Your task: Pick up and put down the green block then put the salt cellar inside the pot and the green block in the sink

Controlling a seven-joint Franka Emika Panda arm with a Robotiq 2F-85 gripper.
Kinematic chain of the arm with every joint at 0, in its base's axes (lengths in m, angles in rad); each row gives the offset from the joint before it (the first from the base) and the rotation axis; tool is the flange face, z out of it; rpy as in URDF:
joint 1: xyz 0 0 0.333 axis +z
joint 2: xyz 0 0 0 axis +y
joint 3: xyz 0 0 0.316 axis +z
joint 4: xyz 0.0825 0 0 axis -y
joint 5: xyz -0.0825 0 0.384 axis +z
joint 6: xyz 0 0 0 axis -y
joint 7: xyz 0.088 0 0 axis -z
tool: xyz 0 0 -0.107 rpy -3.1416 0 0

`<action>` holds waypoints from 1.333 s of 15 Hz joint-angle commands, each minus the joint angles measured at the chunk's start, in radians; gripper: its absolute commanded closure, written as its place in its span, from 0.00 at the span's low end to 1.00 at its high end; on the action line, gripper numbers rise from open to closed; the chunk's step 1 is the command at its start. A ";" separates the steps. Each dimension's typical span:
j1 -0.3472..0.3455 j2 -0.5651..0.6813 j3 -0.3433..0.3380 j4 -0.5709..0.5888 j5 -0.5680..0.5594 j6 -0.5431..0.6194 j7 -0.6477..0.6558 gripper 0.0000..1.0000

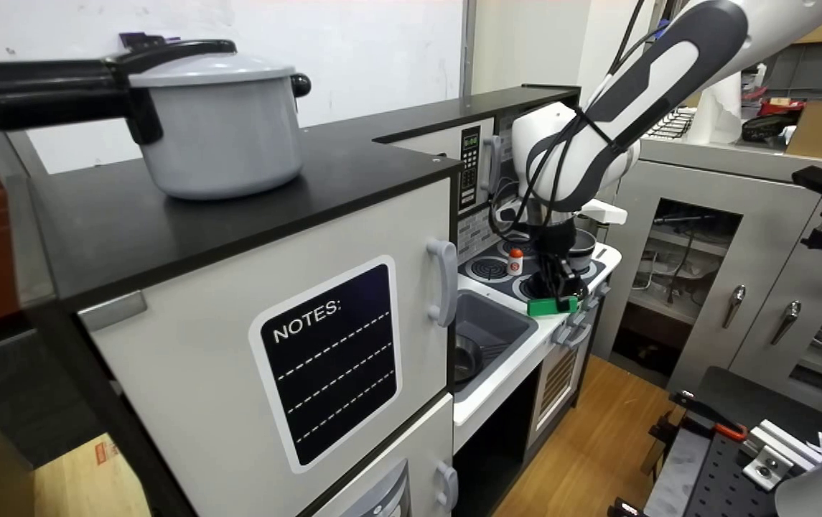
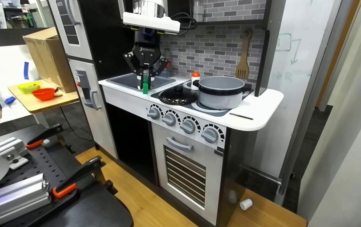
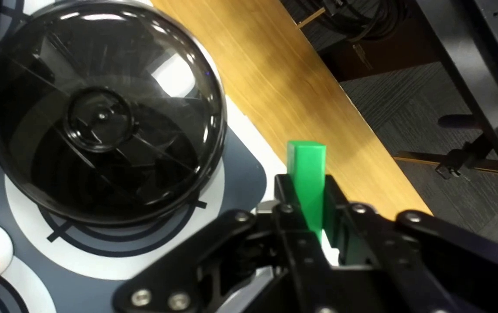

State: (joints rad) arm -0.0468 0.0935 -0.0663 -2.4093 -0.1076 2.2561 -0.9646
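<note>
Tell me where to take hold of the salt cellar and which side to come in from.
Best grip for the salt cellar looks to be its white body, just under the orange top, straight from above. It stands upright and slim, so the gripper could close across it, while the dark lid and pot nearby make a low approach riskier. Set down the green block first.

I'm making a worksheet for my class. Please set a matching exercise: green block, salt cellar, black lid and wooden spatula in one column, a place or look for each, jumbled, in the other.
1. Green block
2. Salt cellar
3. Black lid
4. Wooden spatula

A. Against the brick-patterned wall
B. Lying over a burner
C. Held in the gripper
D. White with an orange top

Pairs: 1-C, 2-D, 3-B, 4-A
</note>
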 commanded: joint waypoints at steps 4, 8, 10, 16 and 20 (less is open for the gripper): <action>-0.011 0.107 0.016 0.071 -0.015 0.052 0.061 0.96; -0.015 0.135 0.017 0.118 -0.019 0.050 0.082 0.96; -0.020 0.137 0.017 0.122 -0.018 0.045 0.082 0.96; -0.028 0.110 0.019 0.096 -0.007 0.039 0.073 0.57; -0.029 0.113 0.019 0.097 -0.007 0.039 0.074 0.57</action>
State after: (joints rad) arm -0.0581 0.2062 -0.0649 -2.3135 -0.1099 2.2981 -0.8945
